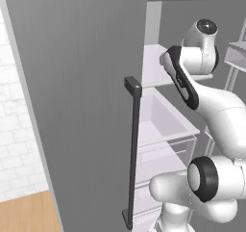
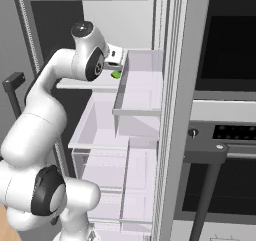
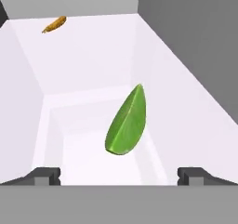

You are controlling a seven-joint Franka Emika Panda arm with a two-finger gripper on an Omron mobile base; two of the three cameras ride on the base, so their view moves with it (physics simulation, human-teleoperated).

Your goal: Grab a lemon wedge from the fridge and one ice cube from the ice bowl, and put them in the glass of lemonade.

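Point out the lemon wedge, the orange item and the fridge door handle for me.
lemon wedge (image 3: pixel 126 123), hand view, middle of its green face.
orange item (image 3: pixel 54 24), hand view, its middle.
fridge door handle (image 1: pixel 134 149), left base view, mid-bar.

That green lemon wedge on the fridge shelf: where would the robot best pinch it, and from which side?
Probably across its middle, straight on from the open front of the fridge. In the hand view the lemon wedge is long, slim and tilted, so the open gripper would likely close best across its narrow width, not end to end.
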